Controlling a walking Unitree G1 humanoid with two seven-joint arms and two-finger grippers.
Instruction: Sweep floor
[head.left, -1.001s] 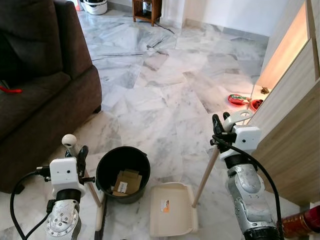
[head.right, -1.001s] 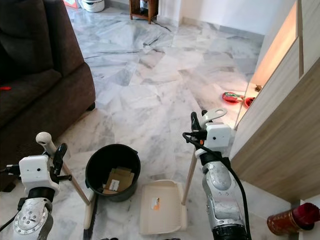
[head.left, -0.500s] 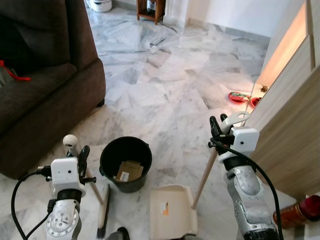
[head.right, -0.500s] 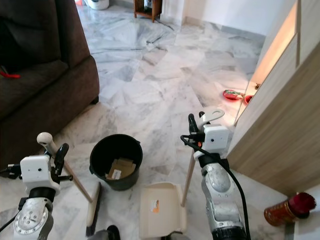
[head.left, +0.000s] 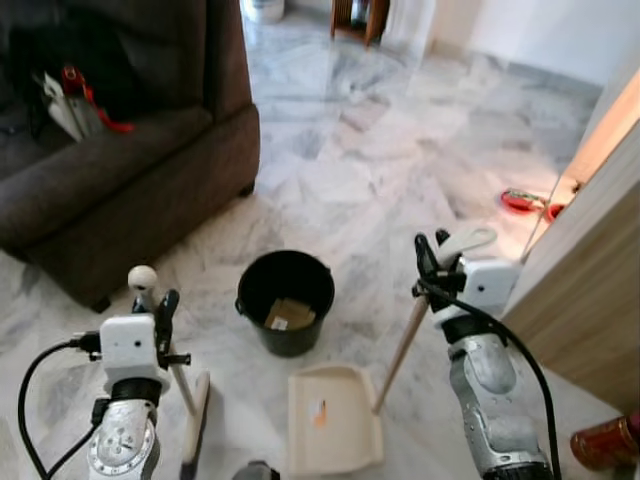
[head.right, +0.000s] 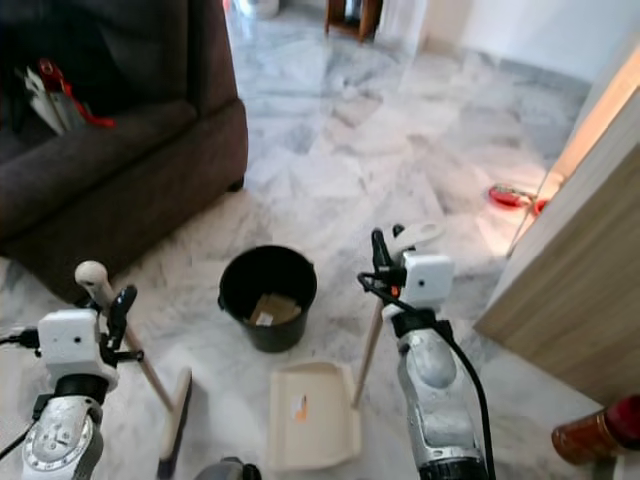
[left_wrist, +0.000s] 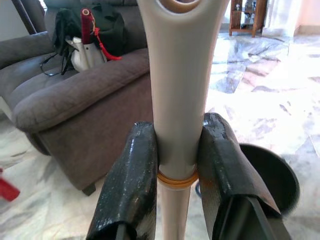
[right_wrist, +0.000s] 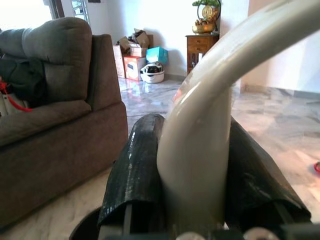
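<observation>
— While the floor (head.left: 340, 170) spreads out in grey-veined marble, what has the left gripper (left_wrist: 177, 165) got?

— Its two black fingers (left_wrist: 132, 185) are closed tight on the cream handle of the broom (head.left: 192, 420). The handle slants down to the bristle head, which rests on the floor just beside the robot's left arm.

— And the right gripper (head.left: 432, 265)?

— Clamped as well, on the curved cream grip of the dustpan (head.left: 330, 420). A wooden shaft runs from that grip down to the pan's rear corner. The pan lies flat on the marble, between the two arms, with a small orange label on it.

— Where is the bucket (head.left: 288, 315)?

— Black, upright, just beyond the pan and slightly to its left, near it but not touching. Something tan, cardboard by the look of it, lies at the bottom.

— What else is around?

— A dark brown sofa (head.left: 120, 170) on the left, with a bag (head.left: 60, 90) and a red strap on its seat. A wooden cabinet (head.left: 590, 290) stands on the right, with something red (head.left: 525, 200) on the floor beside it.
</observation>
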